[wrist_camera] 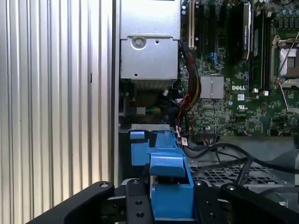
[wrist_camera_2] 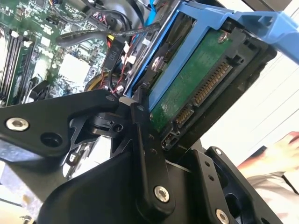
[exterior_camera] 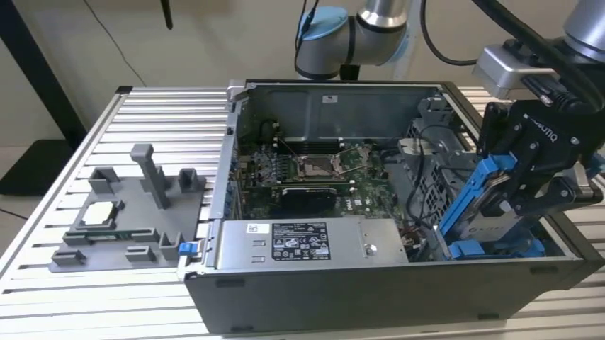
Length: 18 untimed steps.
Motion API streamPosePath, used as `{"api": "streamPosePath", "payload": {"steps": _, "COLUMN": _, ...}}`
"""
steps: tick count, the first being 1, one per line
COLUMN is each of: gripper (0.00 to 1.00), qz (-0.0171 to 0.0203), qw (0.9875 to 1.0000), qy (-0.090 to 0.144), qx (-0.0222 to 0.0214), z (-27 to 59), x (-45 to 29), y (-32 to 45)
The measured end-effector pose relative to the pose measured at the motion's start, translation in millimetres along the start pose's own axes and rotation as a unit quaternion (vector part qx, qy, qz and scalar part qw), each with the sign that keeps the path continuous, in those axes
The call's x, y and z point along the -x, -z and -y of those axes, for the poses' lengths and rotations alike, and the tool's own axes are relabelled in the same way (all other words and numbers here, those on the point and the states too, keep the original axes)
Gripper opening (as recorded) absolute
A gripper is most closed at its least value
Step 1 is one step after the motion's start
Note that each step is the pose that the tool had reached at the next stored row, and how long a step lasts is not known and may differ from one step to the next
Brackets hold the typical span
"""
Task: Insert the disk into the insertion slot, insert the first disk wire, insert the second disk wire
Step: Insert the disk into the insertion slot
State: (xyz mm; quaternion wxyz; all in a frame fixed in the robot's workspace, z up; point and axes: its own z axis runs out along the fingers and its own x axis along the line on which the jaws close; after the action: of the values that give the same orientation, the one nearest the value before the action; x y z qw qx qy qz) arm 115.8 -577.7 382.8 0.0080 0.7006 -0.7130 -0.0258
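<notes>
My gripper (exterior_camera: pixel 512 204) is shut on the disk (exterior_camera: pixel 484 193), a drive in a bright blue carrier. It is held tilted on edge above the near corner of the open computer case, at the exterior view's right. Right under it lies the insertion slot (exterior_camera: pixel 492 248), with blue plastic parts at its mouth. In the second wrist view the disk's green circuit board and connector (wrist_camera_2: pixel 194 88) face the camera, and a black finger (wrist_camera_2: pixel 140 122) presses the carrier's edge. In the first wrist view the blue carrier (wrist_camera: pixel 170 179) sits between my fingers, just before the slot's blue parts (wrist_camera: pixel 138 142).
Loose black cables (wrist_camera: pixel 229 156) lie beside the bay, over the motherboard (exterior_camera: pixel 312 170). The grey power-supply box (exterior_camera: pixel 312 244) fills the case's near side. A grey fixture (exterior_camera: pixel 132 212) stands on the slatted table (exterior_camera: pixel 57 297). A person's hand (wrist_camera_2: pixel 282 149) is nearby.
</notes>
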Motion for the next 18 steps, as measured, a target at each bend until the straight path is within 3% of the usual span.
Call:
{"api": "streamPosePath", "payload": {"steps": 7, "gripper": 0.00, "qz": 0.0000, "qw": 1.0000, "qy": 0.000, "qx": 0.0000, "z": 0.4, "x": -0.2, "y": -8.4}}
{"api": "streamPosePath", "payload": {"steps": 12, "gripper": 0.00, "qz": 0.0001, "qw": 1.0000, "qy": 0.000, "qx": 0.0000, "z": 0.4, "x": -0.2, "y": -8.5}}
{"api": "streamPosePath", "payload": {"steps": 13, "gripper": 1.00, "qz": 0.0000, "qw": 1.0000, "qy": 0.000, "qx": 0.0000, "z": 0.4, "x": -0.2, "y": -8.4}}
{"api": "streamPosePath", "payload": {"steps": 18, "gripper": 1.00, "qz": 0.0002, "qw": 1.0000, "qy": 0.000, "qx": 0.0005, "z": 0.2, "x": -0.2, "y": -5.9}}
